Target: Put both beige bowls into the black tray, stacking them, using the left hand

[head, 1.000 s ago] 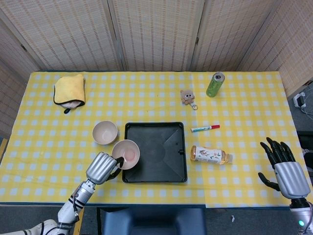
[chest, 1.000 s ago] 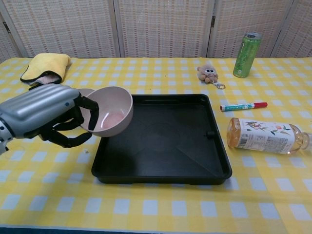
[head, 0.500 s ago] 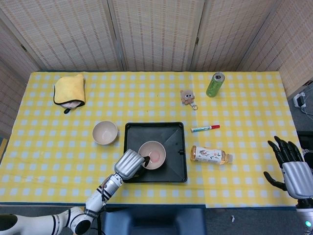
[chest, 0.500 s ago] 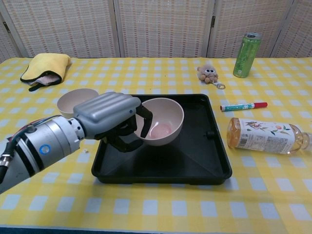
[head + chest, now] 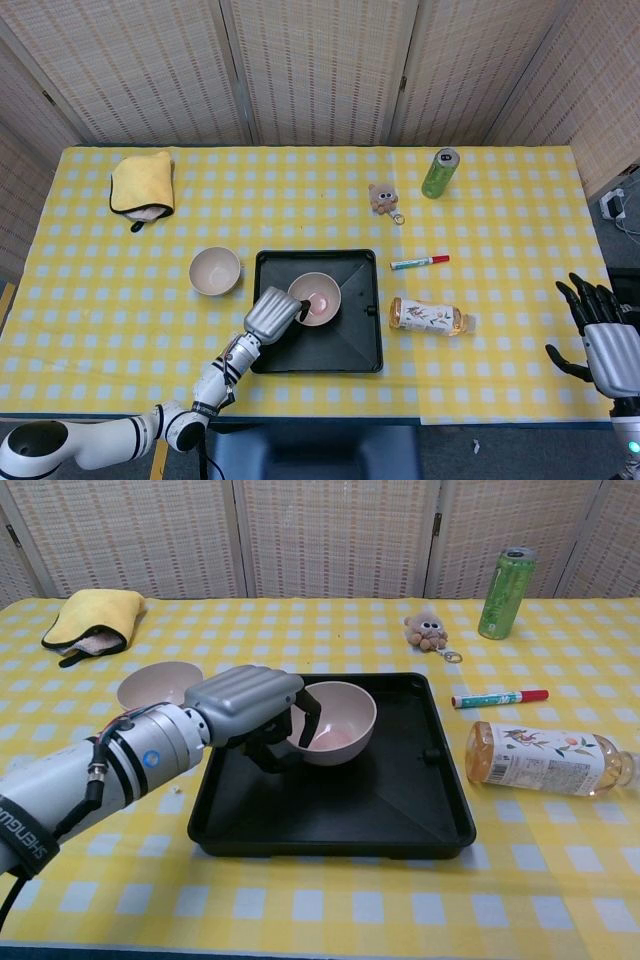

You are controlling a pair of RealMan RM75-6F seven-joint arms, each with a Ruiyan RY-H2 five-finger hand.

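One beige bowl (image 5: 319, 297) (image 5: 340, 720) sits low inside the black tray (image 5: 350, 340) (image 5: 400, 810), towards its middle back. My left hand (image 5: 272, 313) (image 5: 250, 705) grips this bowl by its left rim, fingers curled over the edge. The second beige bowl (image 5: 215, 270) (image 5: 150, 685) stands upright on the checked cloth to the left of the tray, partly hidden behind my left forearm in the chest view. My right hand (image 5: 603, 335) hovers at the table's right edge with fingers spread and nothing in it.
A lying drink bottle (image 5: 430, 317) (image 5: 540, 758) and a red-capped marker (image 5: 419, 262) (image 5: 500, 697) are right of the tray. A green can (image 5: 440, 173) (image 5: 503, 592), a small plush toy (image 5: 382, 197) (image 5: 429, 630) and a yellow cloth (image 5: 142, 184) (image 5: 95, 615) lie further back.
My left hand carried the bowl rightward from the tray's left edge over the tray, then lowered it a little further back inside. The right hand drifted slightly right.
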